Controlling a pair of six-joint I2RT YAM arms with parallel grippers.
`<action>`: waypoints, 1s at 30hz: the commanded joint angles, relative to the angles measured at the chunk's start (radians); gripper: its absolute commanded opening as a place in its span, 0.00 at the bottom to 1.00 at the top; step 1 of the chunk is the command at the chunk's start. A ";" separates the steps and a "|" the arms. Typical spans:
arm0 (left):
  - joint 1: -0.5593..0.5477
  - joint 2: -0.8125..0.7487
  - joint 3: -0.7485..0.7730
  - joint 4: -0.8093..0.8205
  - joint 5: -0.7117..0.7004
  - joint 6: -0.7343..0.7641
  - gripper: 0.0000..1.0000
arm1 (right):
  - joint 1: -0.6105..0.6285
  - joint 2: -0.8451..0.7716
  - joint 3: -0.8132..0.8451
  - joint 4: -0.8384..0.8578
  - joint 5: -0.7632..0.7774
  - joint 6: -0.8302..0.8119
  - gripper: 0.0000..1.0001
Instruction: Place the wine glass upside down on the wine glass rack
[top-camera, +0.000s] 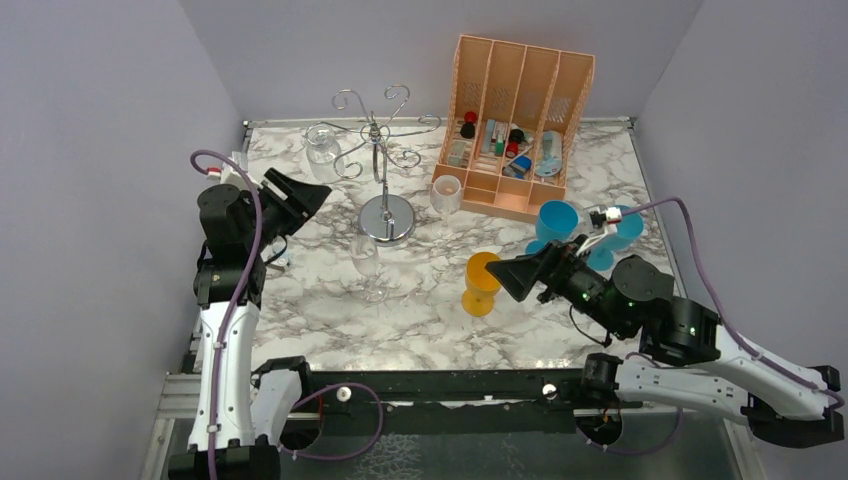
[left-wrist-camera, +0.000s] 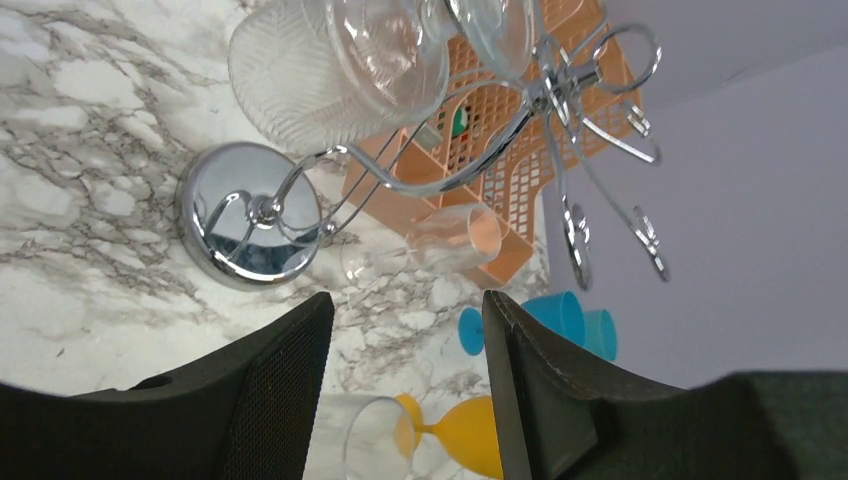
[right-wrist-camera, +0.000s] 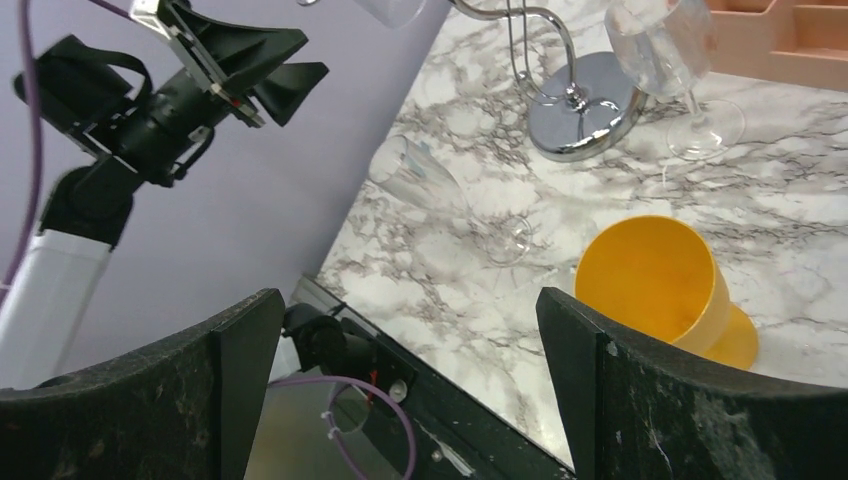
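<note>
The silver wire wine glass rack (top-camera: 386, 216) stands at the back centre of the marble table, and its shiny disc base (left-wrist-camera: 250, 215) fills the middle left of the left wrist view. A clear wine glass (top-camera: 322, 143) hangs bowl-down from one of its left scroll arms, and its ribbed bowl (left-wrist-camera: 295, 80) shows at the top of that view. My left gripper (top-camera: 308, 195) is open just in front of that glass, apart from it, with nothing between its fingers (left-wrist-camera: 405, 308). My right gripper (top-camera: 500, 272) is open and empty beside an orange goblet.
Two more clear glasses (top-camera: 368, 262) (top-camera: 446, 192) stand near the rack base. An orange goblet (top-camera: 481, 283) and two blue cups (top-camera: 556, 222) are on the right. An orange slotted organiser (top-camera: 515, 125) holding small items is at the back right. Grey walls close in on both sides.
</note>
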 joint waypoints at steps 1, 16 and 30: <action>-0.037 -0.065 -0.044 -0.119 -0.014 0.111 0.61 | 0.004 0.050 0.037 -0.079 -0.033 -0.068 1.00; -0.104 -0.191 -0.117 -0.225 -0.092 0.295 0.57 | 0.004 0.538 0.298 0.033 -0.264 -0.355 0.63; -0.160 -0.276 -0.015 -0.320 -0.481 0.448 0.60 | 0.004 0.950 0.590 0.122 -0.379 -0.447 0.50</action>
